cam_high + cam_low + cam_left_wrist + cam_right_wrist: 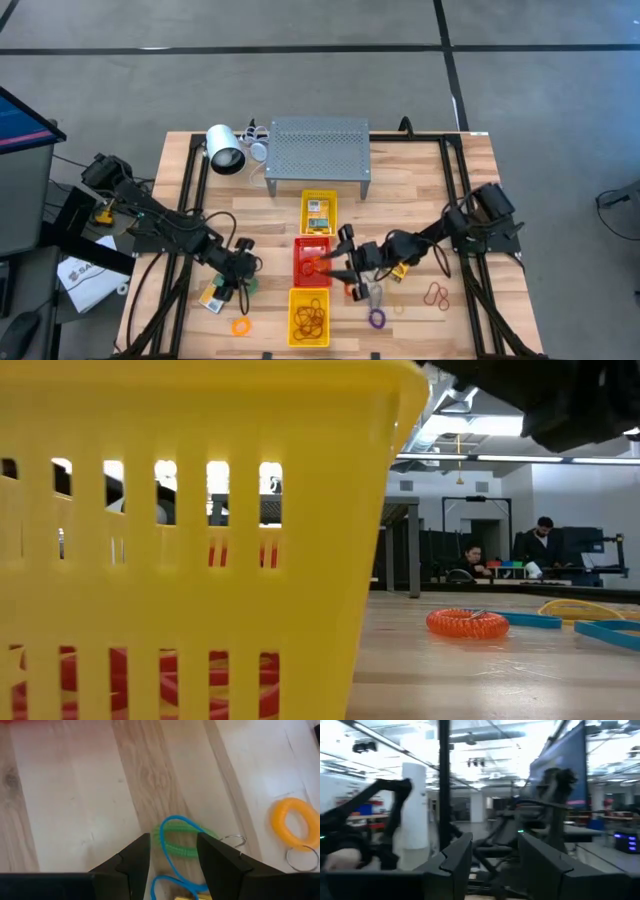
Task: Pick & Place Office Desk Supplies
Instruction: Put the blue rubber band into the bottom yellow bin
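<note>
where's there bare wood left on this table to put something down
Free: the strip between the white lamp and the left gripper, and right of the metal riser. Crowded: around the trays and the rings near the right gripper.

A grey floor [300, 80] crossed by dark seam lines surrounds the wooden table [420, 180]. Beyond it, long ceiling lights [560, 458] brighten an open workshop where one person sits at a desk and another stands beside it.

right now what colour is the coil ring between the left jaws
Green coil ring, with a blue band across it; left wrist view shows it best.
</note>
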Available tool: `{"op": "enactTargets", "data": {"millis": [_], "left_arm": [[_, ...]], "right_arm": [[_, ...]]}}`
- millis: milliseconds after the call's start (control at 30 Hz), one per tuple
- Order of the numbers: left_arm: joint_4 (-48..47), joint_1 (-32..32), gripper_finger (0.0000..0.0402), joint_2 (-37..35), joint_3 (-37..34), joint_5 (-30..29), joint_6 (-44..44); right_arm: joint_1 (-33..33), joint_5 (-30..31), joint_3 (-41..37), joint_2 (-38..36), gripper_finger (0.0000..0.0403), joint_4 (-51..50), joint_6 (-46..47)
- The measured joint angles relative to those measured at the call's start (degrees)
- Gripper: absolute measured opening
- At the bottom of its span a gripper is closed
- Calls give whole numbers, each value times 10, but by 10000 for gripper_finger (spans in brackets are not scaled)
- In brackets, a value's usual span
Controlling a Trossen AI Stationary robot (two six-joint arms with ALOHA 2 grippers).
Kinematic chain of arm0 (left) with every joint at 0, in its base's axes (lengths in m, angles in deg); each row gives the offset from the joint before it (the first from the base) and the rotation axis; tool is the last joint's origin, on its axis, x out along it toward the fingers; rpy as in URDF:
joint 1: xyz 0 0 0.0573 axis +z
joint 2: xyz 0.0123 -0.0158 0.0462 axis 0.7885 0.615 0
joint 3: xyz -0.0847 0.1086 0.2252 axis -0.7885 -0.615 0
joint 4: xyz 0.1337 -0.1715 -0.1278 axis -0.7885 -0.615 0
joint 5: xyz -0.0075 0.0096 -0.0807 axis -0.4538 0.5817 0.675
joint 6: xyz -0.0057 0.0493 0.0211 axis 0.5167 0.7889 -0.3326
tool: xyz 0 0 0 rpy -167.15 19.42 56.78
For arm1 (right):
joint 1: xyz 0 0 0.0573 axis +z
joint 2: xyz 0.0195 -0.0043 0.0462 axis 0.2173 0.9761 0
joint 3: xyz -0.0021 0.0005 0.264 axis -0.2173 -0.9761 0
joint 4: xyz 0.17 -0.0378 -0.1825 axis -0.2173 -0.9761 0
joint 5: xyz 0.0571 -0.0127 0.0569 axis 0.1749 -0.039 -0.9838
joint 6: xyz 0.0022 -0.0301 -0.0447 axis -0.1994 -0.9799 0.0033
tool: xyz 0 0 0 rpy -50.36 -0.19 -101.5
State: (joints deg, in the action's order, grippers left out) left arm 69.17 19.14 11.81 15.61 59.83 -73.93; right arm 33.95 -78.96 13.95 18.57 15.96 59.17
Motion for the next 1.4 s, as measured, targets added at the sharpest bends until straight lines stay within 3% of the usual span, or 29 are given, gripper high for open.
{"op": "enactTargets", "data": {"millis": [567,1167,1400], "left_arm": [[29,0,158,1,0,-26,15],[59,0,158,92,0,-21,15],[64,5,120,82,0,-11,25]], "right_arm": [[-28,4,0,0,155,-6,0],[-25,3,0,0,155,-18,0],[-25,3,0,0,155,-19,1]]}}
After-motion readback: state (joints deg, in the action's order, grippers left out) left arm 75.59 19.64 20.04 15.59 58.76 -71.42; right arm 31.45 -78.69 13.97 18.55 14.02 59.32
